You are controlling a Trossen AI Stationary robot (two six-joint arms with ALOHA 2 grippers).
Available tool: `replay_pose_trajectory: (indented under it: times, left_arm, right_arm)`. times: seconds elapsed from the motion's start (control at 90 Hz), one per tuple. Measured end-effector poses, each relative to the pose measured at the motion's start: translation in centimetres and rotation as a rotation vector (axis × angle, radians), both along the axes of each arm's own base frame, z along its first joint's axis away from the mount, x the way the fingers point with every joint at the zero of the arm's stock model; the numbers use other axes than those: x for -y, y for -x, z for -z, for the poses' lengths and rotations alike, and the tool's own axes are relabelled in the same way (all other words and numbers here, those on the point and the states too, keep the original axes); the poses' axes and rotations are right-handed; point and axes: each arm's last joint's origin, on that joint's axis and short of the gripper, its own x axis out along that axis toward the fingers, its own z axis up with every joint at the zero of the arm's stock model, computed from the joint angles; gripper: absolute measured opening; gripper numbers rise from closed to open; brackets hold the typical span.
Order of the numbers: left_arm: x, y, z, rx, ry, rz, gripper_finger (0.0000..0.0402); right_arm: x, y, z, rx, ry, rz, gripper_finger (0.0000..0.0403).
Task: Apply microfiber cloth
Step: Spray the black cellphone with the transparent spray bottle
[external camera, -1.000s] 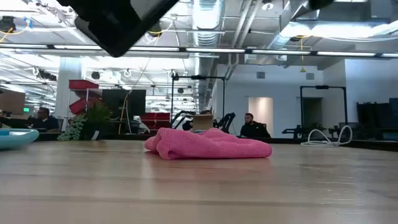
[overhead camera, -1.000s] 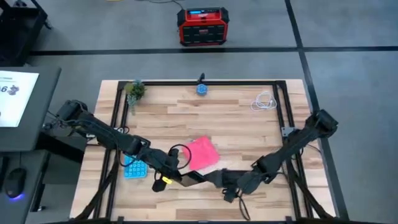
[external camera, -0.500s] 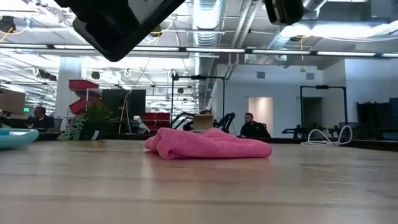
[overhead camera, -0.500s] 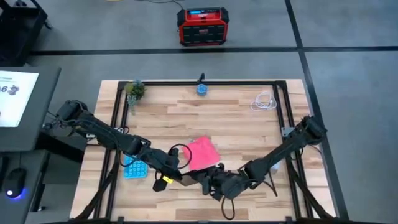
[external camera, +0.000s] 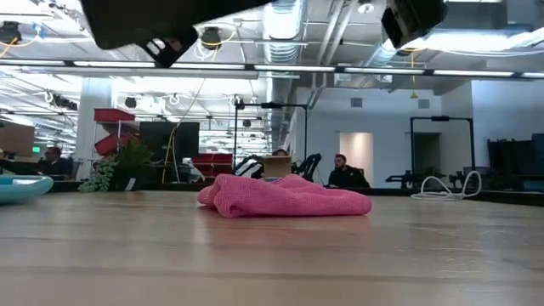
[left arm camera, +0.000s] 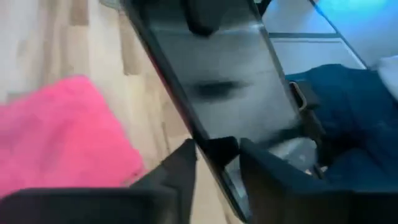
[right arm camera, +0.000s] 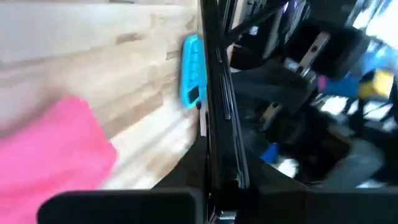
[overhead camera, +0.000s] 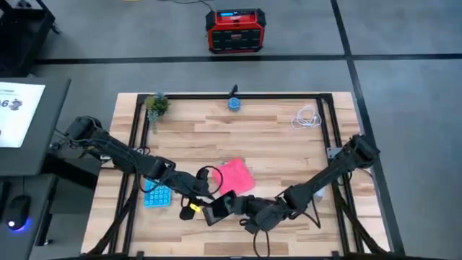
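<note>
A pale wooden worktop [overhead camera: 274, 137] inside a black frame, open workshop behind. Near its middle lies the one microfiber cloth [overhead camera: 234, 178], bright pink, rumpled into a low soft heap, nothing touching it. Just in front of it, both arms meet over a single black phone [overhead camera: 219, 209] held off the wood, tilted on edge. The left gripper [overhead camera: 196, 204] has its jaws clenched on one edge of the phone; the right gripper [overhead camera: 244, 206] grasps the opposite end. One light-blue calculator [overhead camera: 157, 195] lies beside the left arm. At the far edge: one small plant [overhead camera: 156, 105], one blue object [overhead camera: 234, 103], one coiled white cable [overhead camera: 307, 118]
</note>
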Motion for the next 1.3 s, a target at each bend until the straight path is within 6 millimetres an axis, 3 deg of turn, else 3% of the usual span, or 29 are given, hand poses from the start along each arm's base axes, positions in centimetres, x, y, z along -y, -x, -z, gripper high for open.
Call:
replay_pose_trajectory:
  times: [0.133,0.267,0.456,0.611,0.767,0.978,1.178,1.3]
  left_arm:
    - [-1.0,-0.1,-0.4,0.026,-0.031,-0.018,0.0174]
    - [-1.5,0.1,-1.2,0.093,-0.135,-0.077,0.0184]
    - [-0.8,-0.1,-1.1,0.159,-0.276,-0.127,0.0175]
    - [-0.3,-1.1,0.1,0.153,-0.276,-0.156,0.0174]
    - [-0.5,-2.3,2.2,0.113,-0.36,-0.28,0.0174]
    - [-1.2,-3.8,4.0,0.11,-0.399,-0.442,0.0174]
    - [-0.9,-4.3,3.9,0.183,-0.399,-0.475,0.0174]
    - [-1.1,-4.5,3.7,0.198,-0.396,-0.511,0.0174]
  right_arm:
    - [0.1,0.5,0.8,-0.062,-0.179,0.07,0.0016]
    - [0.9,1.0,0.9,-0.078,-0.393,0.244,0.0017]
    - [4.4,0.9,-0.7,-0.032,-0.715,0.584,0.0017]
    - [7.8,0.0,-2.1,-0.129,-0.878,0.827,0.0017]
    - [9.9,-0.3,-2.7,-0.212,-0.916,0.934,0.0017]
    - [10.8,-0.2,-3.6,-0.257,-0.926,0.984,0.0017]
    - [11.5,0.4,-3.3,-0.399,-1.002,1.07,0.0017]
    - [11.0,0.2,-3.2,-0.453,-1.071,1.027,0.0017]
